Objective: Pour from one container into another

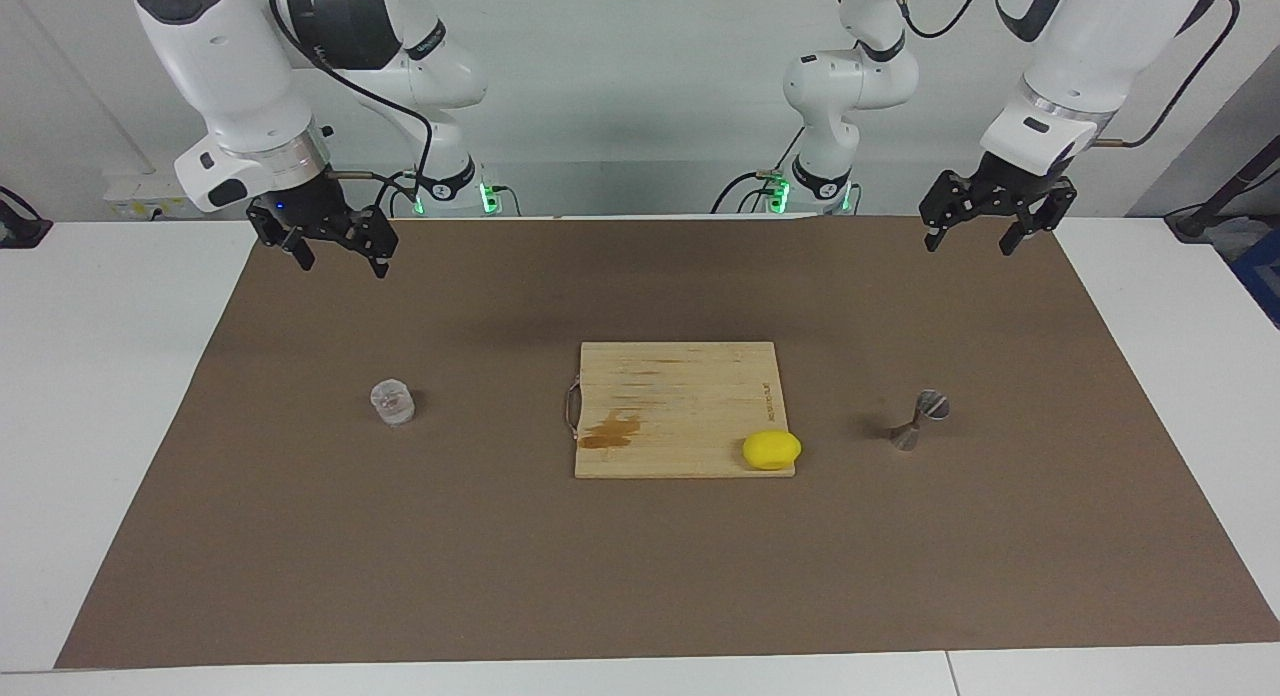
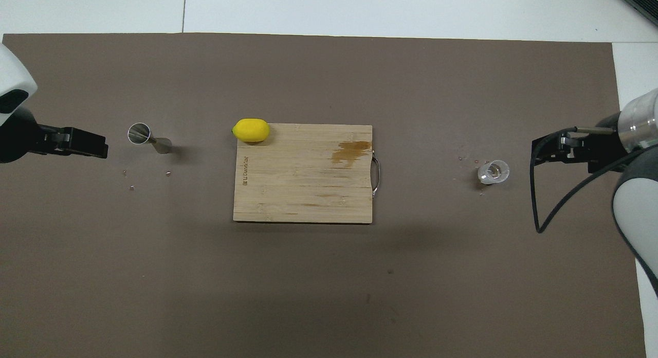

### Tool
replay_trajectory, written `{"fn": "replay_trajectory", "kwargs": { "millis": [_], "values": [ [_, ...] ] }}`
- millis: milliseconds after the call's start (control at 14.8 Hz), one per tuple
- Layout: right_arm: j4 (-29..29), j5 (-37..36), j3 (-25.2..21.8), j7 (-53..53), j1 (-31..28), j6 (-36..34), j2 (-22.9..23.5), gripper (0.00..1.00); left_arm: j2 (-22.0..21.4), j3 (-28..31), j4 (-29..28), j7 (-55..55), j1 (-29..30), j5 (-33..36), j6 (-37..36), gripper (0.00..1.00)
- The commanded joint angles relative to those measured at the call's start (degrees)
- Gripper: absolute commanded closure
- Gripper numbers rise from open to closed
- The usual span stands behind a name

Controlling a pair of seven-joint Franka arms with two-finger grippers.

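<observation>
Covering most of the white surface (image 1: 120, 456) is a large brown mat (image 1: 660, 566), and everything else lies on it. Next in size is the wooden cutting board (image 1: 680, 401), set in the middle of the mat with its metal handle turned toward the right arm's end and a brownish stain near that handle. The right hand (image 1: 340, 258) hangs in the air over the mat's edge at the right arm's end, its fingers spread apart and pinching nothing. The left hand (image 1: 968, 238) hangs likewise over the mat at the left arm's end, its fingers also spread and holding nothing. A yellow lemon (image 1: 771, 449) rests on the board's corner farthest from the robots, at the left arm's end of the board, partly overhanging the edge. The glass cup (image 1: 392, 401) stands upright on the mat toward the right arm's end, well apart from the board and about as far from the robots as the right hand's place over the mat. The metal jigger (image 1: 919, 420) stands on the mat toward the left arm's end, well apart from the board and from the cup. A few tiny specks lie on the mat near the jigger and near the cup.
</observation>
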Motion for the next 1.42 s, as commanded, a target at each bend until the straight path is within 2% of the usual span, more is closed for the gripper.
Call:
{"fn": "replay_trajectory", "kwargs": {
  "millis": [0, 472, 540, 675, 877, 1012, 1214, 1349],
  "values": [
    [-1.08, 1.41, 0.32, -1.37, -0.88, 0.11, -1.00, 0.00, -1.67, -0.09, -2.57, 0.80, -0.38, -0.67, 2.88, 0.00],
    [-1.08, 1.41, 0.32, -1.37, -0.88, 0.03, -1.09, 0.00, 2.72, -0.09, -1.69, -0.33, 0.67, -0.93, 5.61, 0.00],
    [-1.08, 1.50, 0.32, -1.37, -0.88, 0.11, -1.00, 0.00, 3.77, -0.01, -1.08, -3.13, 0.76, -1.37, 5.17, 0.00],
    [-1.08, 1.41, 0.32, -1.37, -0.88, 0.11, -1.00, 0.00, 8.94, 0.17, 3.04, -10.59, 0.85, -2.59, 3.68, 0.00],
    [-1.08, 1.41, 0.32, -1.37, -0.88, 0.11, -1.00, 0.00, 11.95, 0.17, 3.15, -18.77, 3.74, -5.06, 4.20, 0.00],
    [-1.08, 1.41, 0.32, -1.37, -0.88, 0.03, -1.00, 0.00, 12.48, 0.17, 1.23, -23.17, 5.76, -5.93, 4.81, 0.00],
    [-1.08, 1.41, 0.32, -1.37, -0.88, 0.03, -1.00, 0.00, 10.91, 0.17, -4.48, -41.85, 9.45, -16.10, 12.34, 0.00],
    [-1.08, 1.41, 0.32, -1.37, -0.88, 0.03, -1.09, 0.00, 10.64, 0.17, -7.21, -48.48, 11.21, -21.04, 15.44, 0.00]
  ]
}}
